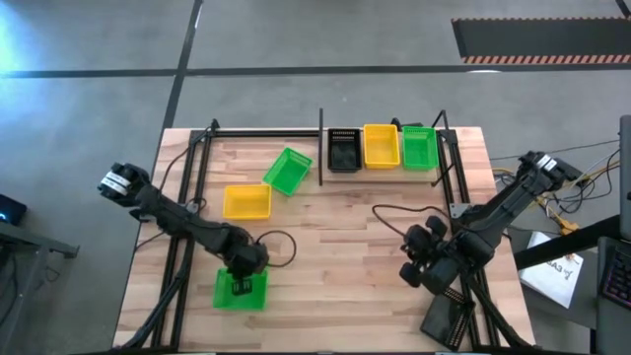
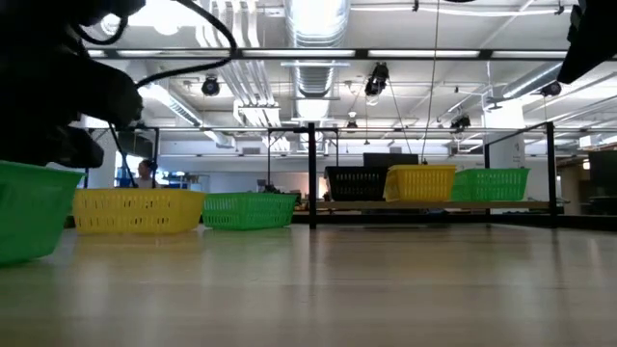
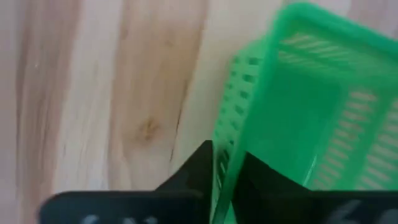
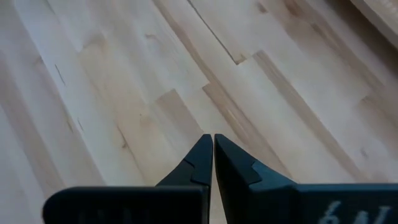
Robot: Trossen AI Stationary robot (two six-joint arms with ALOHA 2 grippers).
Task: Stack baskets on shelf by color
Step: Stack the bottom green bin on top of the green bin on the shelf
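A green basket [image 1: 229, 294] sits near the table's front left, and my left gripper [image 1: 242, 284] is shut on its wall [image 3: 227, 155], pointing steeply down. A yellow basket [image 1: 246, 201] and a second green basket [image 1: 287, 171] rest on the table farther back. On the shelf [image 1: 434, 179] at the far right stand a black basket [image 1: 343, 150], a yellow basket [image 1: 381, 145] and a green basket [image 1: 419, 147] side by side. My right gripper [image 1: 409, 268] hangs shut over bare wood [image 4: 213, 140] at the front right and holds nothing. My left gripper pinches one mesh side wall of the green basket at its rim [image 3: 231, 140]. One finger [image 3: 196, 168] stands outside the wall and the other [image 3: 264, 180] inside the basket. The fingers come from above, slanting down. The basket's base [image 2: 29, 253] is down at the tabletop.
Black shelf posts and rails [image 1: 320, 148] frame the table's far side, and a cable [image 1: 394, 212] loops across the wood in the middle. Open tabletop lies between the two arms. The room shows beyond the table in the low view.
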